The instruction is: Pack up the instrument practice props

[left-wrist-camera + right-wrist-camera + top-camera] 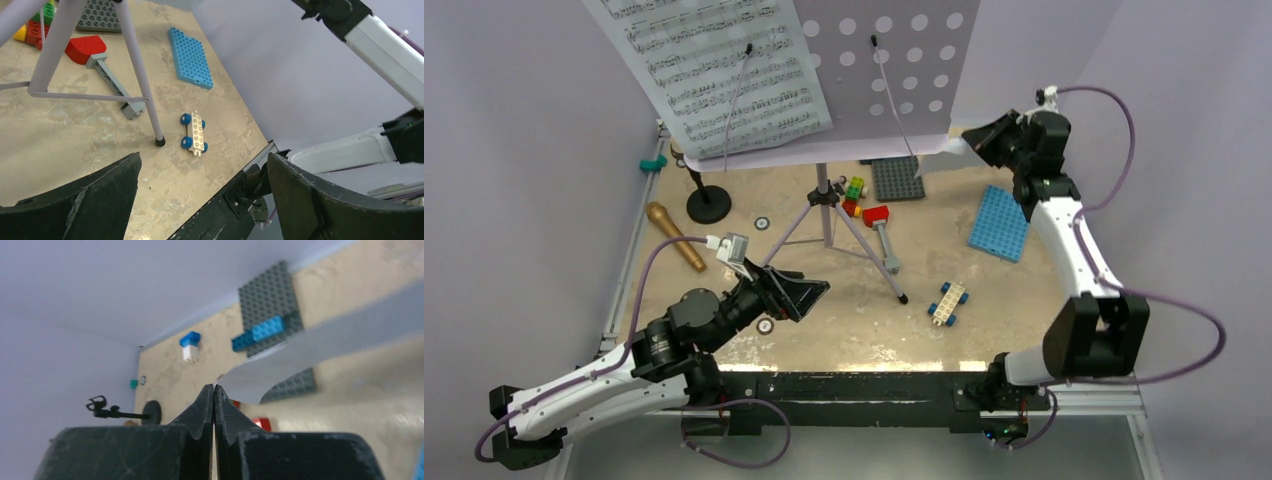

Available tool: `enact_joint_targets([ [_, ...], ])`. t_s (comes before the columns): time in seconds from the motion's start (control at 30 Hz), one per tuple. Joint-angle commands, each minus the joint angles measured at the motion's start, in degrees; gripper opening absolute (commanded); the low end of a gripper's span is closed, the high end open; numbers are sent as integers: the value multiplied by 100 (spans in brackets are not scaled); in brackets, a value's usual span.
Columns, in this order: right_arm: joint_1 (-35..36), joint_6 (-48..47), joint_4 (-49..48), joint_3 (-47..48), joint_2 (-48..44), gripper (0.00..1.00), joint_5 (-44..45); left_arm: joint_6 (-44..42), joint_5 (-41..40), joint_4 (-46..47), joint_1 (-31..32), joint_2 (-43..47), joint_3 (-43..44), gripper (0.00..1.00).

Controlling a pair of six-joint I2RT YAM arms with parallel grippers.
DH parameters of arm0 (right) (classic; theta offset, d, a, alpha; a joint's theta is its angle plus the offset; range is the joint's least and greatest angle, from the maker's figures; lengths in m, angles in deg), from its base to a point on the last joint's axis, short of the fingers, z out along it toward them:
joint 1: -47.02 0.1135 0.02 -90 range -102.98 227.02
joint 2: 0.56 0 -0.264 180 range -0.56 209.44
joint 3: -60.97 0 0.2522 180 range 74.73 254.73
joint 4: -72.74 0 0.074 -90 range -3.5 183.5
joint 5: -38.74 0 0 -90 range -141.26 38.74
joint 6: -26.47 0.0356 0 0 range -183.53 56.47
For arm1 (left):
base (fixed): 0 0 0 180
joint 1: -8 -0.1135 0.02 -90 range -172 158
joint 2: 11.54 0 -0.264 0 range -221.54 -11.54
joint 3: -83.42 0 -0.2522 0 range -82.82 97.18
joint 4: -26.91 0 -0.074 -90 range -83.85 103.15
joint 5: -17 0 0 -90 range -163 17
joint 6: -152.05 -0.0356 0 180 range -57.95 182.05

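Open surface (pixel 1004 310) lay along the near edge, centre to right. The right gripper (pixel 972 136), clenched, held a thin white sheet just right of the music stand's (pixel 904 70) lower right corner. The left gripper (pixel 810 291), released, hovered near left.

The music stand's tripod (pixel 826 225) and toy hammer (pixel 882 235) block the mid-tabletop (pixel 984 330); open room surrounds the wheeled brick (pixel 948 302).

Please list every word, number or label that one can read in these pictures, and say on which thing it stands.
No word, number or brand can be read.
sheet-music page: only printed staves and notes; any lettering is too small to read.
small round marker: too small to read.
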Motion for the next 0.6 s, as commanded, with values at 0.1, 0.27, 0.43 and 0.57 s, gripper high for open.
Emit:
enact_joint_targets([
  [0.1, -47, -206, -848, 2537, 1381, 0, -1597, -448, -556, -119, 23, -136, 452, 100],
  [0.27, -193, -656, -712, 2302, 1777, 0, -1496, -626, -687, -116, 17, -235, 427, 100],
  [0.43, -332, -588, -1399, 736, 1794, 0, -1322, -638, -704, 6, 17, -383, 309, 100],
  [0.57, -388, -433, -1441, 62, 2105, 0, -1295, -508, -604, -70, 17, -550, 296, 100],
])
